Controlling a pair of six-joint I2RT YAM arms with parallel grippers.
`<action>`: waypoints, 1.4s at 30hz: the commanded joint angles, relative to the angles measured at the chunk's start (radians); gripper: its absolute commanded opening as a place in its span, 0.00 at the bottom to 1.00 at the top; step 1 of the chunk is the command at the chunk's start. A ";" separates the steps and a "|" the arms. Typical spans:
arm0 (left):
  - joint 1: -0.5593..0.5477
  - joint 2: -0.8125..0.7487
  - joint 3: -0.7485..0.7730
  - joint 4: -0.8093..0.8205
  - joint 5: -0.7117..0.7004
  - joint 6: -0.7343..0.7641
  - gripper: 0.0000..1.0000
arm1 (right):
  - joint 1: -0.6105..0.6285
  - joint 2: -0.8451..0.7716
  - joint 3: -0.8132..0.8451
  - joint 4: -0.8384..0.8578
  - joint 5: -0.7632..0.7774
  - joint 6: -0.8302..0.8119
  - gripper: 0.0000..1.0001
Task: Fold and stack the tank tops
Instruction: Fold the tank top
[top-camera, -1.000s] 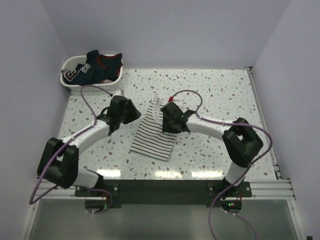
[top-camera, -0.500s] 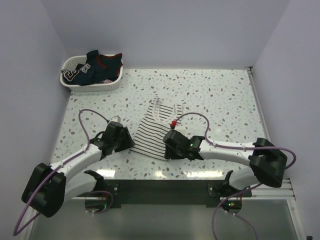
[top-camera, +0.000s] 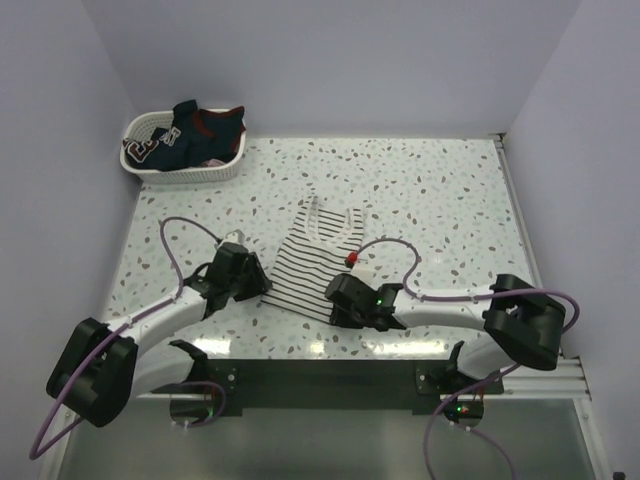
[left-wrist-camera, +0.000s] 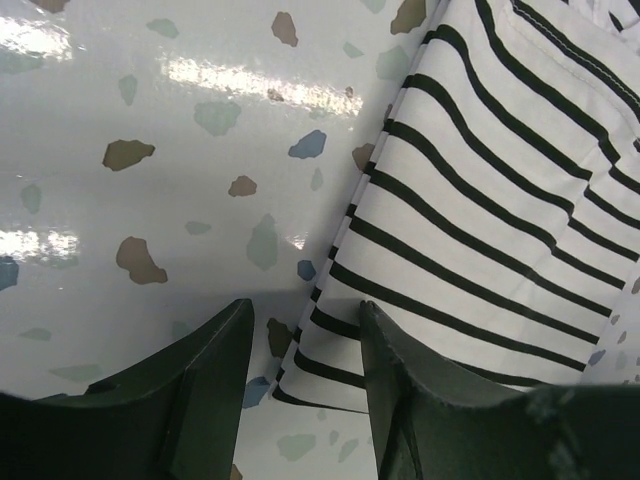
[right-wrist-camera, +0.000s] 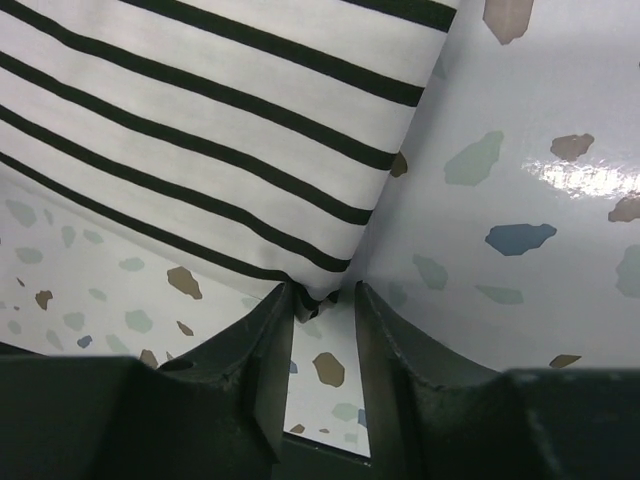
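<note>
A white tank top with thin dark stripes (top-camera: 312, 262) lies flat on the speckled table, straps pointing away from the arms. My left gripper (top-camera: 258, 287) is low at its near left hem corner. In the left wrist view the striped cloth (left-wrist-camera: 480, 200) runs between the open jaws of that gripper (left-wrist-camera: 305, 325). My right gripper (top-camera: 333, 300) is at the near right hem corner. In the right wrist view the corner tip of the cloth (right-wrist-camera: 220, 130) sits between that gripper's (right-wrist-camera: 320, 300) fingertips, with a narrow gap still showing. A dark navy tank top with red trim (top-camera: 195, 130) is in the basket.
A white basket (top-camera: 140, 165) with dark clothes stands at the far left corner of the table. Grey walls close in the left, back and right sides. Purple cables loop off both arms over the table.
Both grippers drew back from the shirt's middle toward the near edge and dropped to its two hem corners. The right jaws have narrowed around the corner.
</note>
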 joint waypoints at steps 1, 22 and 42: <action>-0.034 0.026 -0.048 0.015 0.028 -0.026 0.51 | 0.001 -0.019 -0.078 -0.023 0.017 0.043 0.32; -0.232 -0.142 -0.128 -0.057 0.115 -0.204 0.56 | -0.154 -0.391 -0.207 -0.173 0.002 -0.024 0.39; -0.374 -0.104 -0.235 0.049 0.046 -0.440 0.44 | -0.154 -0.317 -0.233 -0.070 0.013 0.016 0.39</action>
